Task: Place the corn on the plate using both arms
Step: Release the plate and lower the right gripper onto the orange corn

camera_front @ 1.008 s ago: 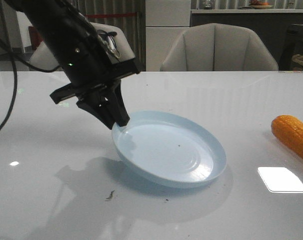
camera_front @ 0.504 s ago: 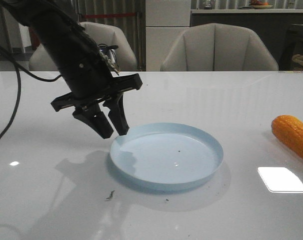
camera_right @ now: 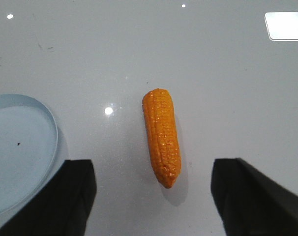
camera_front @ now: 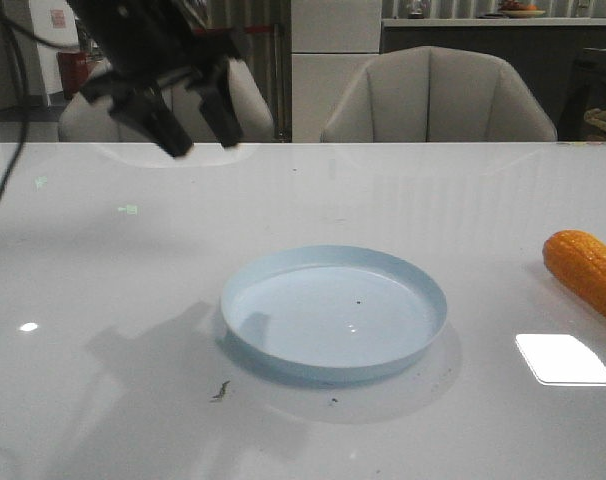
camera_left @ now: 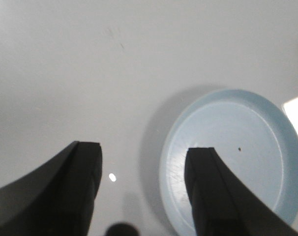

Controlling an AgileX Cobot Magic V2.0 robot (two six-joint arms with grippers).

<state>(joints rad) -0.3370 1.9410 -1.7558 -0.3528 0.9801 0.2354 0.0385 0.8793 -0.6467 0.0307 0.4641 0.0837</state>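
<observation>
The pale blue plate (camera_front: 334, 315) lies flat on the white table (camera_front: 133, 300), empty. It also shows in the left wrist view (camera_left: 232, 157) and at the edge of the right wrist view (camera_right: 18, 147). The orange corn (camera_front: 586, 272) lies on the table at the right edge of the front view. My left gripper (camera_front: 198, 120) is open and empty, raised high above the table at the back left of the plate. My right gripper (camera_right: 154, 169) is open and empty, above the corn (camera_right: 162, 135), whose tapered end points between the fingers. The right arm is out of the front view.
Two beige chairs (camera_front: 438, 95) stand behind the table's far edge. A bright window reflection (camera_front: 563, 358) lies on the table to the right of the plate. Small dark specks (camera_front: 220, 390) lie in front of the plate.
My left gripper let go of the plate's rim, and the tilted plate dropped flat. The gripper then rose up and back, away from the plate, with its jaws open.
</observation>
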